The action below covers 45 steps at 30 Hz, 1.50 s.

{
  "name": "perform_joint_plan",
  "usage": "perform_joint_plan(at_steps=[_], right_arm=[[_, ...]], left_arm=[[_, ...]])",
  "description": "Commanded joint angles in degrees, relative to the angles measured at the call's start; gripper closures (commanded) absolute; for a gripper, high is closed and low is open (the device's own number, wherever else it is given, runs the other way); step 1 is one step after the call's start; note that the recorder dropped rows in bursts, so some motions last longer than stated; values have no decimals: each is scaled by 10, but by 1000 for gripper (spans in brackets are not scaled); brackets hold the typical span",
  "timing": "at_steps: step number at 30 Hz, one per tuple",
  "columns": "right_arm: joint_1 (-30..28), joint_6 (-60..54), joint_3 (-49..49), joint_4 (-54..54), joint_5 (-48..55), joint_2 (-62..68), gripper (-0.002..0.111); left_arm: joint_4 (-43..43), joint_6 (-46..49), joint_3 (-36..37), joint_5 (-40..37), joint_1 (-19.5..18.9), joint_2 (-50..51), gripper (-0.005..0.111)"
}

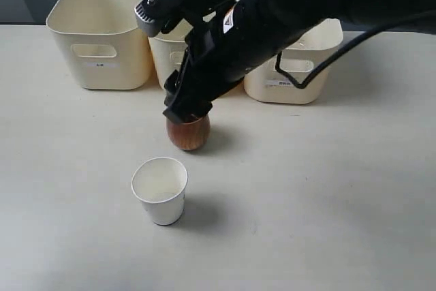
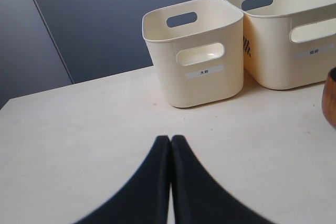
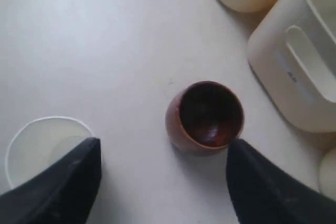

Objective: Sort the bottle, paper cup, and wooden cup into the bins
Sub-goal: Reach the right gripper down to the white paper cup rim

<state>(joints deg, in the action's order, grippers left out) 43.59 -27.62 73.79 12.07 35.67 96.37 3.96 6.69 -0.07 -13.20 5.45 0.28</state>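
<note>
The wooden cup [image 1: 189, 132] stands upright in front of the middle bin [image 1: 165, 56]. My right gripper [image 1: 182, 112] hangs just above it, reaching across the middle. In the right wrist view the right gripper [image 3: 164, 145] is open and empty, and the wooden cup [image 3: 205, 116] lies just beyond the fingertips, close to one finger [image 3: 262, 182]. The paper cup [image 1: 160, 189] stands upright nearer the front, also seen as the paper cup [image 3: 42, 142] by the other finger. My left gripper [image 2: 171, 139] is shut and empty over bare table. The bottle is out of view.
Three cream bins line the back: the left bin [image 1: 101, 28], the middle one partly hidden by the right arm, and the right bin [image 1: 300, 66]. The left wrist view shows two bins [image 2: 194, 51] [image 2: 289, 30], the corner of a third and the wooden cup's edge [image 2: 331, 98].
</note>
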Motion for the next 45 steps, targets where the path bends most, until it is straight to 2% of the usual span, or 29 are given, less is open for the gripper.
perform_joint_plan(at_steps=[1, 24, 36, 45], right_arm=[[-1, -52, 3, 69, 27, 14, 43], [-1, -68, 3, 99, 46, 125, 43], [-1, -78, 3, 111, 40, 142, 44], [-1, -78, 3, 113, 40, 142, 54]], left_arm=[[0, -1, 1, 3, 4, -3, 107], [0, -1, 1, 3, 4, -3, 107], [0, -1, 1, 3, 4, -3, 107], [0, -1, 1, 3, 4, -3, 107]])
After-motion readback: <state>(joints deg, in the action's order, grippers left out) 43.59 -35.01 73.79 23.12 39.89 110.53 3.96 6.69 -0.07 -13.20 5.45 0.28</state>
